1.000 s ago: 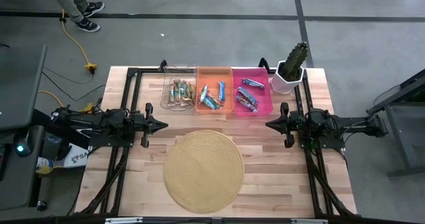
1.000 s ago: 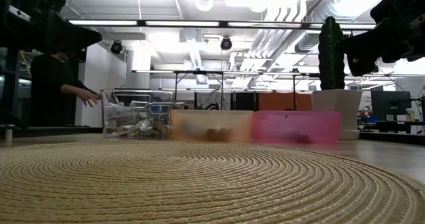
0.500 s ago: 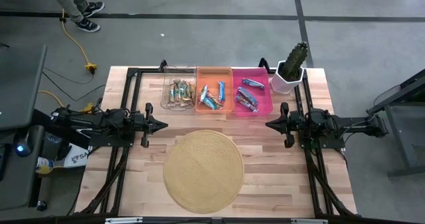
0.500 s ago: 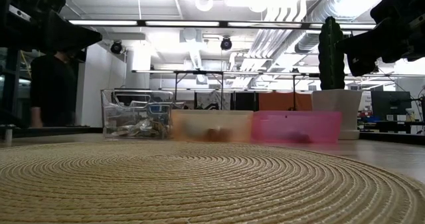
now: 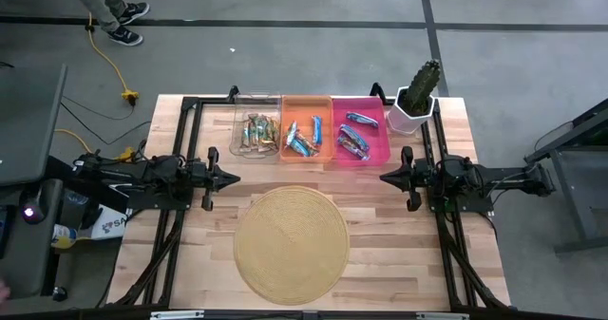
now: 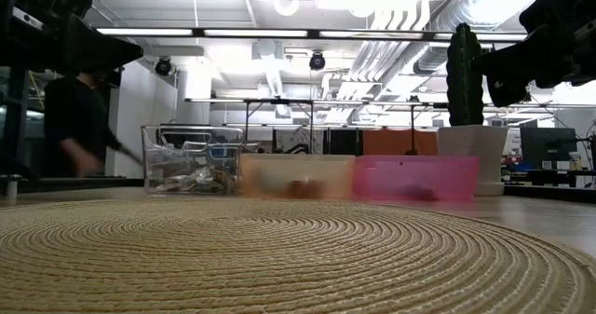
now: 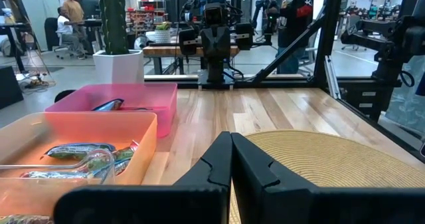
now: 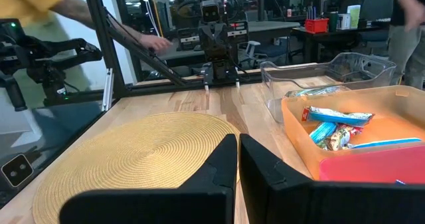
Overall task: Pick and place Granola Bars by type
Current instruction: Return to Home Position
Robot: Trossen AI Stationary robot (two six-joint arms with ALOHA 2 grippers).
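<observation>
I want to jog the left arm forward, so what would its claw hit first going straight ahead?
Probably the right claw, facing it across the table. The left claw points along the bare strip between the bins and the woven mat, so nothing seems nearer, though heights are unclear.

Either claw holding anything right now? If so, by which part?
Nothing held. The left claw and right claw are both shut and empty, one at each side of the table; the granola bars lie in the bins.
</observation>
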